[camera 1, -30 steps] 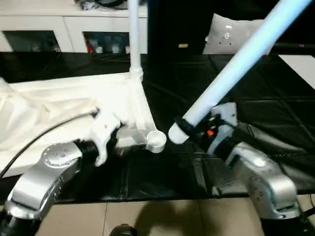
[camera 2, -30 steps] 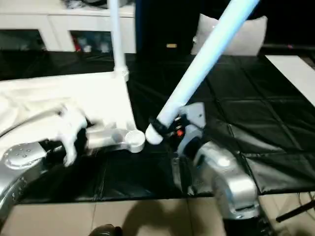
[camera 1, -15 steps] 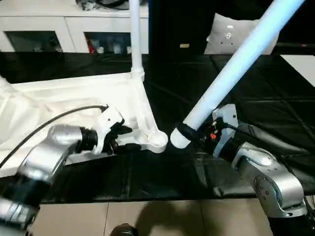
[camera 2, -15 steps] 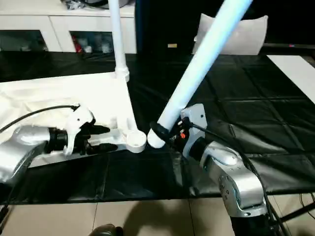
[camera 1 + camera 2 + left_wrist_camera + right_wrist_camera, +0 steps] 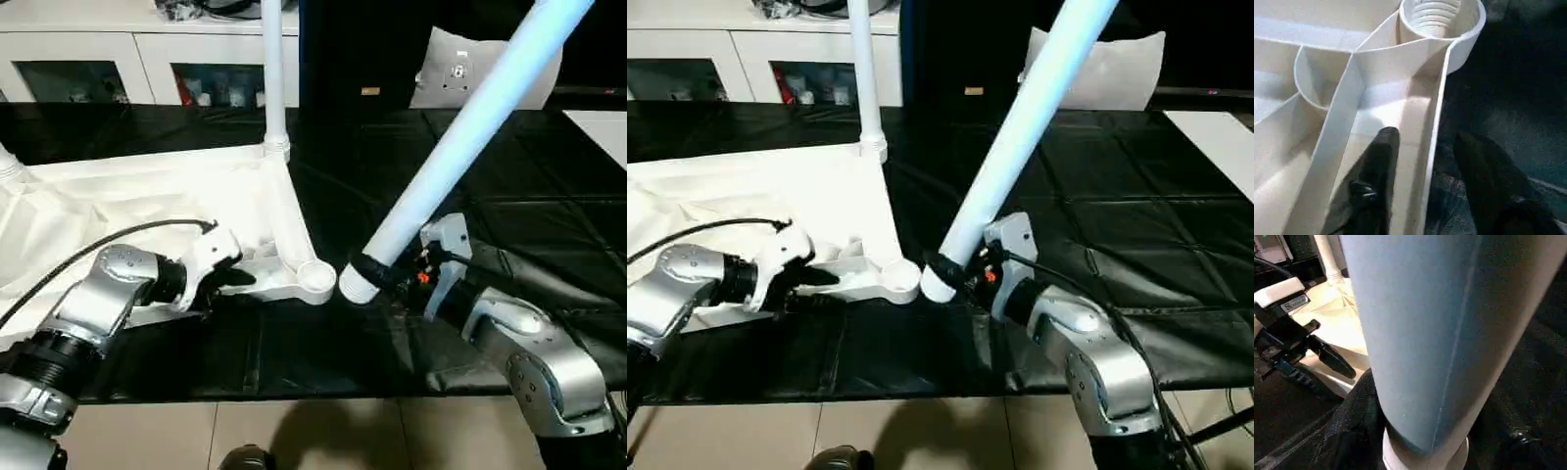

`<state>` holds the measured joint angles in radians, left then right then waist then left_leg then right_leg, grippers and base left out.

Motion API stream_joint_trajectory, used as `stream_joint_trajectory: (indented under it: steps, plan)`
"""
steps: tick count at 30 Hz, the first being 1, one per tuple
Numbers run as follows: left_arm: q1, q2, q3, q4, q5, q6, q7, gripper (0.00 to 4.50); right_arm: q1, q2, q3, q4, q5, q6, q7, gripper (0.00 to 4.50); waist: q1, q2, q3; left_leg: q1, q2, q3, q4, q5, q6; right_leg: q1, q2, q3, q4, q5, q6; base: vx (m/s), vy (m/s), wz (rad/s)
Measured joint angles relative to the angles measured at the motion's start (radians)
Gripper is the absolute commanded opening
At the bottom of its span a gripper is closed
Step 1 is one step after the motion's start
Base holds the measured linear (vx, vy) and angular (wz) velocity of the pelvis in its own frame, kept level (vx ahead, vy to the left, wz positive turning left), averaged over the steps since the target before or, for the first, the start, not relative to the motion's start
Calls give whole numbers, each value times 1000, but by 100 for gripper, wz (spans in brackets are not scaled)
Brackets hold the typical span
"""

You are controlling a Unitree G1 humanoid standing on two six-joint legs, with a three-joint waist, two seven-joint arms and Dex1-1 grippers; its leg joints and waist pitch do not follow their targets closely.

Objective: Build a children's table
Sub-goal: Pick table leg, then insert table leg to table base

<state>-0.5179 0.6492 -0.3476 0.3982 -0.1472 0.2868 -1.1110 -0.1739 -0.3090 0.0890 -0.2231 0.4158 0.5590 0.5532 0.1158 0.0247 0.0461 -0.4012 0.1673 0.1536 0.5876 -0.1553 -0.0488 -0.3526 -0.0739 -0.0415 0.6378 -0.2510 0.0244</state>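
The children's table top [image 5: 147, 206] lies upside down on the black mat. One white leg [image 5: 272, 78] stands upright in its far corner socket. The near corner socket [image 5: 315, 279] is empty, and its threads show in the left wrist view [image 5: 1432, 14]. My left gripper [image 5: 235, 279] is open astride the top's front rim just left of that socket, with one finger [image 5: 1378, 171] inside the rim wall and the other outside. My right gripper [image 5: 377, 269] is shut on the lower end of a second leg [image 5: 460, 137]. That leg leans up to the right, and its end hangs right beside the empty socket.
White cabinets [image 5: 147, 59] line the back and a white cushion [image 5: 460, 73] sits behind the held leg. The workbench's front edge meets tiled floor [image 5: 294, 436]. A white sheet [image 5: 602, 122] lies at the far right. A black cable [image 5: 118, 240] runs along my left forearm.
My left gripper has reached forward to the front rim and its fingers have narrowed around the rim wall. The right gripper keeps the leg near the socket, hardly moved.
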Motion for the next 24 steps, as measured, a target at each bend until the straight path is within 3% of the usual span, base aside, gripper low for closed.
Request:
stream_joint_trajectory:
  steps: [24]
  plan:
    - [-56, -54, -20, 157, 95, -155, -62, 6, -28, -19, 27, 0, 0, 3, 24, 189, 3, 0, 0, -2, 3, 11, 0, 0, 0, -10, -1, 5, 8, -1, -1, 0, 0, 0]
